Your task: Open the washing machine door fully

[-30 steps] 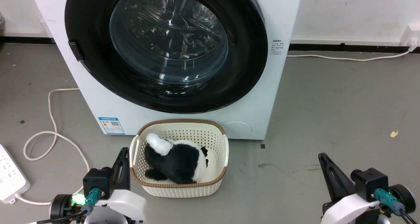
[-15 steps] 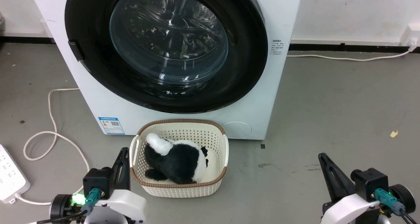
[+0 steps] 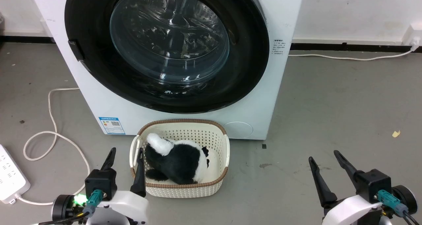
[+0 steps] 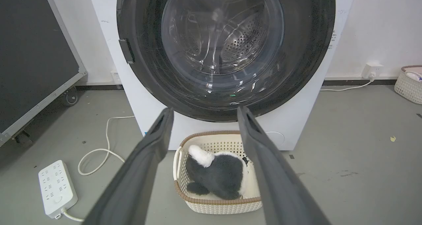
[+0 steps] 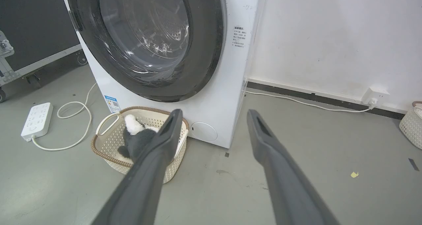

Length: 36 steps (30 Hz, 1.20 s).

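I have the washing machine door shut, upper centre of frame. My left gripper and right gripper sit at the bottom, both spread and empty. There is a dark tab on the door's left rim, so I reckon the left arm is nearer.

I counted one washing machine with one washing machine door. There were two baskets: the near basket just in front of the machine, and the far basket well off to its right. One plush toy lay in the near one. Two cords ran from the machine, the left cord and the right cord. One power strip lay to its left. I had two grippers, my left gripper and my right gripper, with two fingers each.
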Tool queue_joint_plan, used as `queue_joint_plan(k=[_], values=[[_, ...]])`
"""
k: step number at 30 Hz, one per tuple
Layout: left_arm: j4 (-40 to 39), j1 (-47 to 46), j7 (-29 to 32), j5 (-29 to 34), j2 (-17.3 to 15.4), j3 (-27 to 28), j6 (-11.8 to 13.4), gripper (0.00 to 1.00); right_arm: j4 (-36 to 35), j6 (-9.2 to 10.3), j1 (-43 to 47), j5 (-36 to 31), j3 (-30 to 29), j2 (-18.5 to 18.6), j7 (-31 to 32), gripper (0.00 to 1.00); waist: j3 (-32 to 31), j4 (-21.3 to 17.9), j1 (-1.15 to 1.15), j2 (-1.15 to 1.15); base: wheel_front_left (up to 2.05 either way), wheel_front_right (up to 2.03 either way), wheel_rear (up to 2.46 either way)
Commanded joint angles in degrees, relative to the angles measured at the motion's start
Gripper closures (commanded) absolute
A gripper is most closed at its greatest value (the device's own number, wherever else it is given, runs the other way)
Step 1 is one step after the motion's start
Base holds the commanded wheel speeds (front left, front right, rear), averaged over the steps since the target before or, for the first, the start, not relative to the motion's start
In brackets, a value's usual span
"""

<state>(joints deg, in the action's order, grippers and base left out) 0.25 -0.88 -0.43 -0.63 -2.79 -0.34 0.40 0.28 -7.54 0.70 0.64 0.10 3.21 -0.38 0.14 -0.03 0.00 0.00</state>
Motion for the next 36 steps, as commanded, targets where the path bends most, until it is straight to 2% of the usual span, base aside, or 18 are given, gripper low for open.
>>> queue_joint_plan(k=[1, 12, 27, 36], values=[[0.0, 0.0, -0.6, -0.1, 0.0, -0.3, 0.4, 0.0, 0.1, 0.0, 0.0, 0.8, -0.1, 0.0, -0.7, 0.0, 0.1, 0.0, 0.0, 0.0, 0.0, 0.0, 0.0], [-0.3, -0.5, -2.1, -0.2, 0.0, -1.5, 1.2, 0.0, -0.2, 0.01, -1.0, 2.1, -0.1, 0.4, -2.1, 0.0, 1.9, 0.5, 0.0, 0.0, 0.0, 0.0, 0.0], [-0.9, -2.6, -3.8, -0.6, 0.0, -3.7, 2.8, 0.0, -0.9, 0.02, -6.9, 5.4, -0.2, 4.5, -3.9, 0.0, 5.9, 2.1, 0.0, 0.0, 0.0, 0.0, 0.0], [-1.3, -3.8, -4.9, -0.8, 0.0, -4.7, 3.9, 0.0, -0.4, 0.02, -12.5, 9.8, 0.4, 7.4, -4.2, 0.0, 8.4, 3.1, 0.0, 0.0, 0.0, 0.0, 0.0]])
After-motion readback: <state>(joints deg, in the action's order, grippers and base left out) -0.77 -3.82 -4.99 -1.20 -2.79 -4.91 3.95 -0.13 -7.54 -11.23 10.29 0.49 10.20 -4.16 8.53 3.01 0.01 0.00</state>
